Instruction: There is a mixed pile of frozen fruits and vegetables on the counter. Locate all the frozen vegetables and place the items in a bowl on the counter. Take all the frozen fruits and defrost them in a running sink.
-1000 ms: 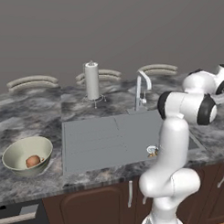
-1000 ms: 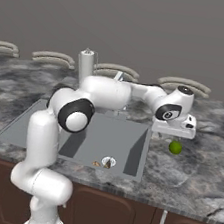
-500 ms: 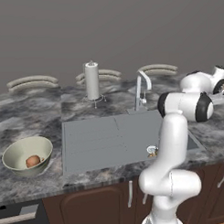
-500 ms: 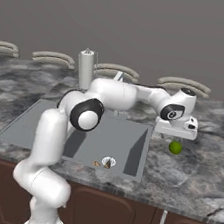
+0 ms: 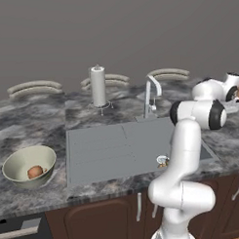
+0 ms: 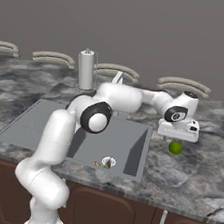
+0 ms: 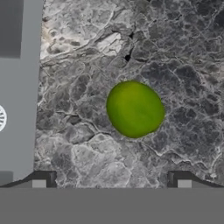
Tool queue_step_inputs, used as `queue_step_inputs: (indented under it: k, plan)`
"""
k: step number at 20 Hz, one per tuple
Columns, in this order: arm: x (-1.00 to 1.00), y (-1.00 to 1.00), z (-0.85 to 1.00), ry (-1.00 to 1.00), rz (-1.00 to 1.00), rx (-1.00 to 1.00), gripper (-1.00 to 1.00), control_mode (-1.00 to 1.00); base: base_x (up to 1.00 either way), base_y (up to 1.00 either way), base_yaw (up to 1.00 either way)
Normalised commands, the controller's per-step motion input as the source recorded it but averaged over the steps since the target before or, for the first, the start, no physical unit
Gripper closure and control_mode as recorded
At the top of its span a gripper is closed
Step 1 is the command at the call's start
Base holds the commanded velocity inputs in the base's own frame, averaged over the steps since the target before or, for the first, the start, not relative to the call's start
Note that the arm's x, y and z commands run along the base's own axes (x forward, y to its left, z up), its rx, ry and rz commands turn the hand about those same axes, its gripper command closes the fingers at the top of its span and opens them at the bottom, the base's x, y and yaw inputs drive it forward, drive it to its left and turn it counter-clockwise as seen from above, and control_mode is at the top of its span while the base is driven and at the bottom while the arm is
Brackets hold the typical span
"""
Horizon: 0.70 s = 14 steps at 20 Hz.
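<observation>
Lime-green ball (image 7: 135, 109) below spread jaws

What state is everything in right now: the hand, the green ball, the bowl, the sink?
Hand: open, empty, hovering above the green ball.
Lime-green ball: on the counter, right of the sink, not gripped.
Bowl: upright, holding a reddish-brown lump.
Sink: small orange-brown lump by the drain.
Tap: no water visible.

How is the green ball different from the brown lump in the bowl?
The green ball is lime green; the brown lump is reddish-brown. The ball lies on the bare counter right of the sink, under the pincer; the lump sits inside the bowl. Both are small and rounded.
</observation>
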Motion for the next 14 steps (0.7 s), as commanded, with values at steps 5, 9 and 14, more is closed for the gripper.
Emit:
queue_step_inputs:
  k: [5,9,14]
  plan:
    - [0.2,-0.1,-0.26,0.05,0.0,0.01,-1.0,-1.0,0.0,0.0,0.0]
    - [0.22,-0.06,-0.23,0.04,0.0,0.01,-1.0,-1.0,0.0,0.0,0.0]
    - [0.17,-0.07,-0.14,0.01,0.0,0.01,-1.0,-1.0,0.0,0.0,0.0]
